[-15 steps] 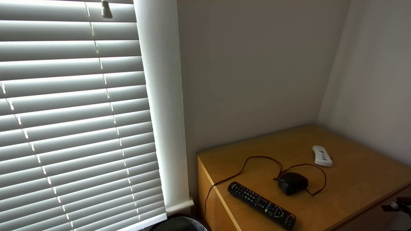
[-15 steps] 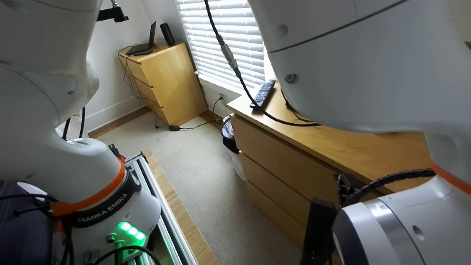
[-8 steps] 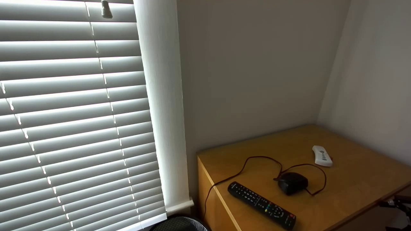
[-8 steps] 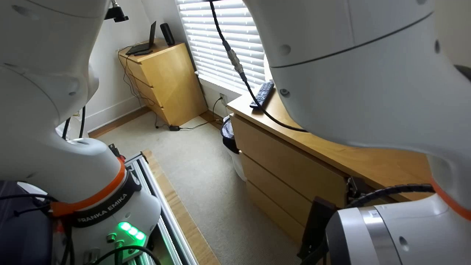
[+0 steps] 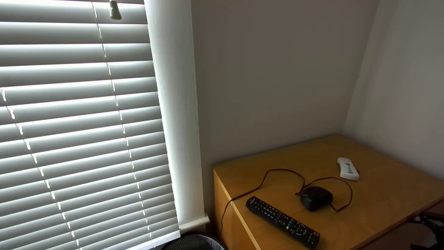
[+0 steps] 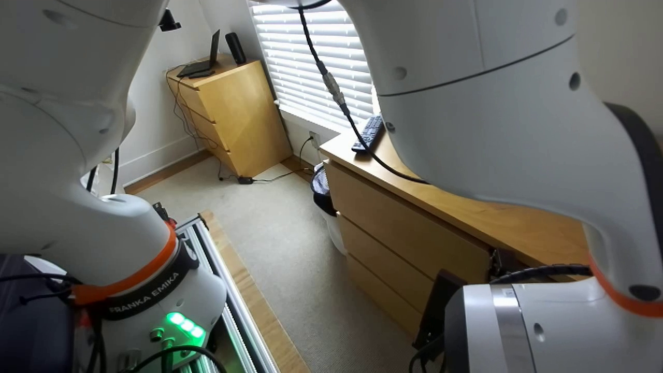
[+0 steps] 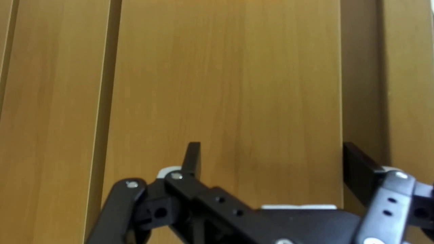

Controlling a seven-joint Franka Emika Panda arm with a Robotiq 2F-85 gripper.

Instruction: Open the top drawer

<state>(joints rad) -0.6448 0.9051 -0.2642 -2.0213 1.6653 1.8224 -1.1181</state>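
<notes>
The dresser's top drawer (image 7: 223, 84) is a light-wood front without a handle. It also shows in an exterior view (image 6: 393, 217), flush with the drawers below, and looks closed. My gripper (image 7: 271, 145) is open in the wrist view, with nothing between its fingers. Its right finger lies over the dark recess (image 7: 362, 84) between the drawer's upper edge and the dresser top (image 7: 410, 84). Its left finger is in front of the drawer face. Whether either finger touches wood I cannot tell. The gripper is partly visible in both exterior views, at the right edge (image 5: 423, 232) and behind the wrist (image 6: 500, 261).
On the dresser top lie a black remote (image 5: 282, 222), a black corded device (image 5: 315, 198) and a white remote (image 5: 348, 169). A waste bin (image 6: 331, 228) stands beside the dresser. Another dresser (image 6: 243, 119) with a laptop (image 6: 204, 62) is farther back.
The arm has shifted and its wrist has turned and moved left in an exterior view. The gripper has moved slightly along the dresser's front edge, showing more of its fingers. The drawer has not visibly moved.
</notes>
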